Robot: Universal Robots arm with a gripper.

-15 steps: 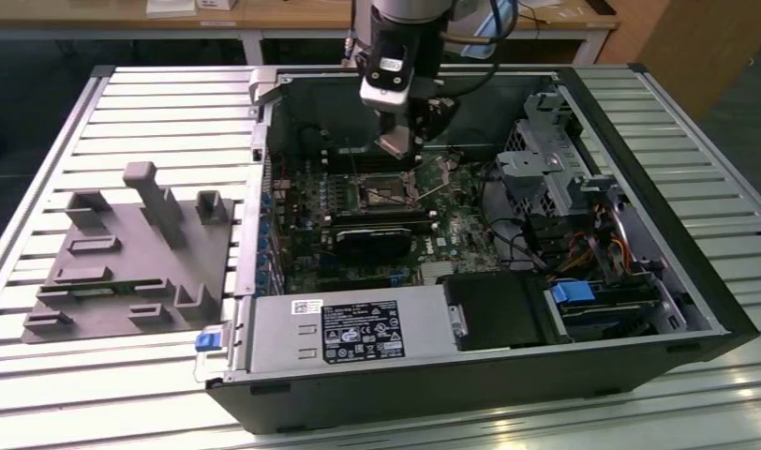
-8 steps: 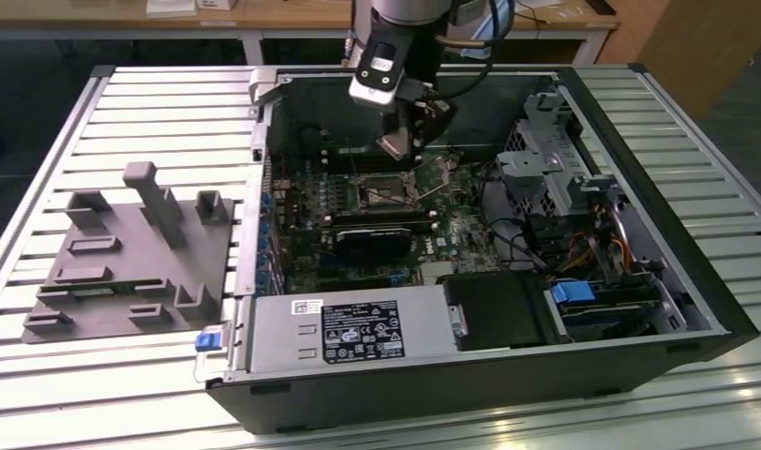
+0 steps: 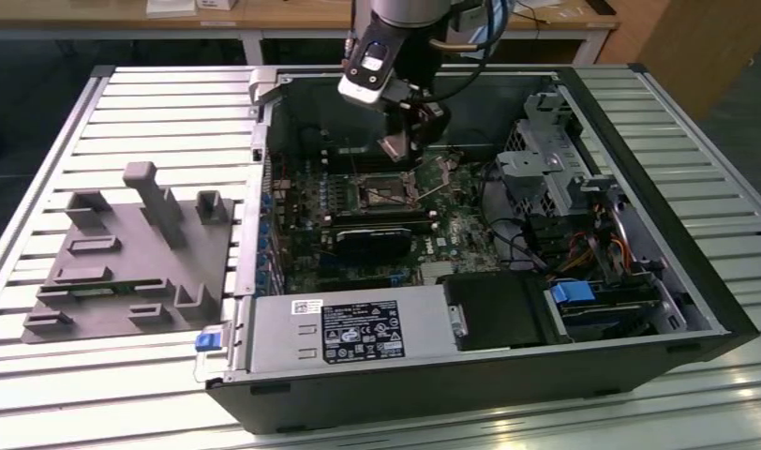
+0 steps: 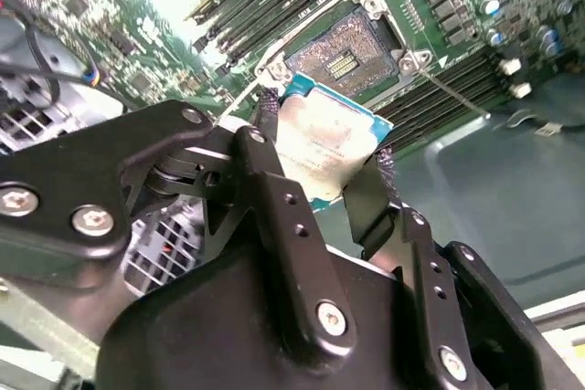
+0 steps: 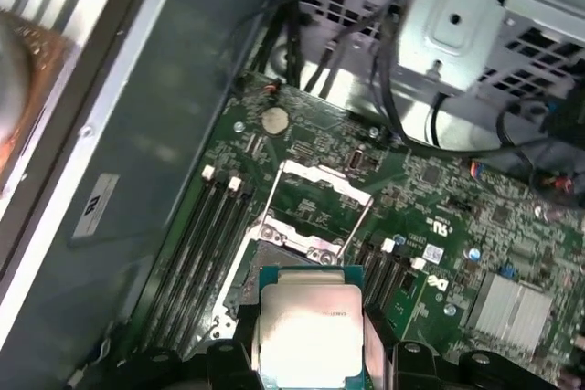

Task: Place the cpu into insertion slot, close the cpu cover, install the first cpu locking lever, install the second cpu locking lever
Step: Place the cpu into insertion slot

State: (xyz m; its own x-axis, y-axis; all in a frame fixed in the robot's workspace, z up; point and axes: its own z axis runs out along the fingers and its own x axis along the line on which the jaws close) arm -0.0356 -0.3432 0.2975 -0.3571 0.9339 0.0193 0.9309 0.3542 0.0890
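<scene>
One cpu (image 4: 331, 139), one insertion slot (image 4: 350, 50), one cpu cover (image 5: 302, 237), two locking levers.

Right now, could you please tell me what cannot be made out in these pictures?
First wrist view: the cpu hides most of the insertion slot.
Second wrist view: the fingers cover two cpu edges.
Exterior view: whether the cpu sits square over the slot is too small to tell.
</scene>
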